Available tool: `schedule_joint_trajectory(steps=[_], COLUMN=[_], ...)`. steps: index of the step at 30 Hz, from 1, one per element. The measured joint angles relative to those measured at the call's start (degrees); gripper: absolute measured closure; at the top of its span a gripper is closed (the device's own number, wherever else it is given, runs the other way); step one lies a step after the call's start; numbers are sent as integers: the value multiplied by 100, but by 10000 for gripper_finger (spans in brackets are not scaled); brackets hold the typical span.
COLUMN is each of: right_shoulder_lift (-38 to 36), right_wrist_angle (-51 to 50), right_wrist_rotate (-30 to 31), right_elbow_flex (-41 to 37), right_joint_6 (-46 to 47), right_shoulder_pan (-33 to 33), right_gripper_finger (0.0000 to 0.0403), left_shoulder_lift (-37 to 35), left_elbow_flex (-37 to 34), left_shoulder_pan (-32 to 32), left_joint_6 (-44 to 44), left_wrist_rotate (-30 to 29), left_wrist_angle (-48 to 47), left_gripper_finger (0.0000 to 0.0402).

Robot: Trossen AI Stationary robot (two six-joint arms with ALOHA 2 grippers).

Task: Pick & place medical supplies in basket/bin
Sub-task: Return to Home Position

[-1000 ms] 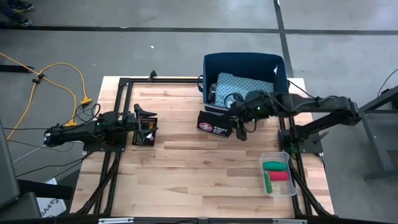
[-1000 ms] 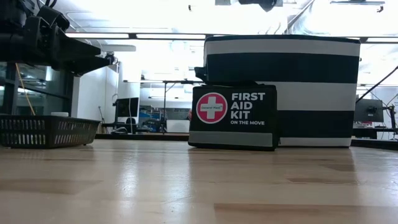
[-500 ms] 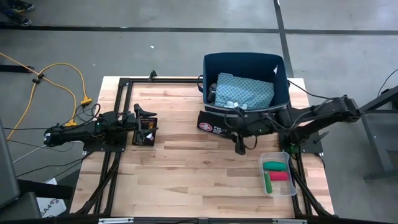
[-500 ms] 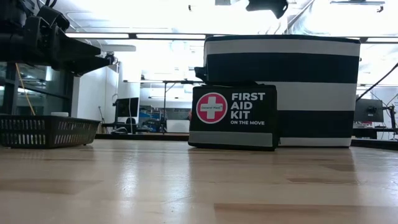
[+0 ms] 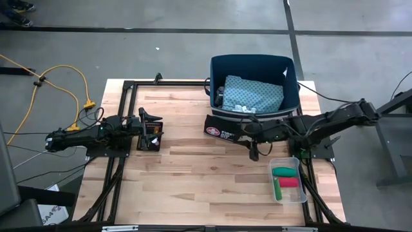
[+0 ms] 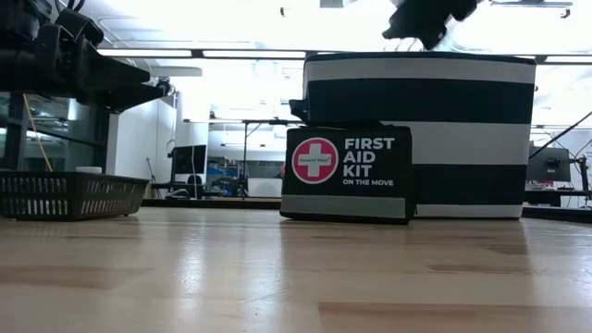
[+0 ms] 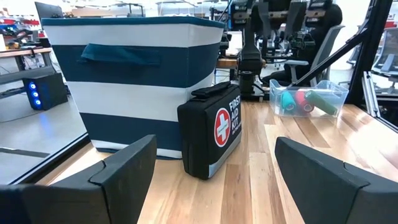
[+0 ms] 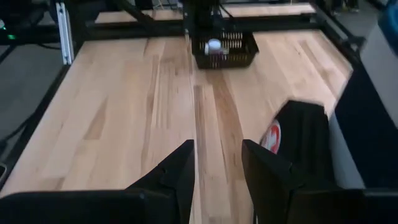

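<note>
The dark blue bin (image 5: 252, 67) stands at the table's far side with a teal patterned cloth (image 5: 254, 94) lying in it. Its striped wall (image 6: 421, 134) shows in the low view. A clear tray (image 5: 287, 180) near the right edge holds green (image 5: 285, 171) and red (image 5: 290, 182) rolls. My right gripper (image 5: 253, 153) (image 8: 217, 171) hovers open and empty between the first aid kit (image 5: 222, 129) and the tray. My left gripper (image 7: 214, 180) is wide open at the table's left, by a small black basket (image 5: 149, 136). The orange-tipped stick does not show.
The black first aid kit (image 6: 348, 173) stands upright against the bin's near wall. The small black basket (image 8: 224, 50) holds a white piece. Dark frame rails (image 5: 119, 161) run along both sides of the table. Bare wood (image 5: 199, 180) lies in the middle and near part.
My right gripper has drawn back from above the bin's near wall and the first aid kit toward the table's near edge. It has come lower into the low view. It carries nothing.
</note>
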Motion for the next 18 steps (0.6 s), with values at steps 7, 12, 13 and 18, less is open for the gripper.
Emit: schedule_joint_trajectory(steps=[7, 12, 13, 18], right_shoulder_lift=[-689, -1420, -1569, -2278], right_wrist_angle=[516, 778, 803, 812], right_wrist_rotate=[-11, -4, 9, 16], right_elbow_flex=[-980, -1552, -1642, -2064], right_joint_6=[233, 219, 218, 206], right_shoulder_pan=[0, 0, 0, 0], right_gripper_finger=[282, 282, 282, 282], left_shoulder_lift=[2, 2, 2, 2], left_elbow_flex=[0, 0, 0, 0], left_shoulder_pan=[1, 0, 1, 1], left_joint_6=[0, -1, 1, -1], left_wrist_rotate=[1, -1, -1, -1], left_wrist_angle=[8, 10, 10, 14], left_gripper_finger=[80, 80, 80, 80])
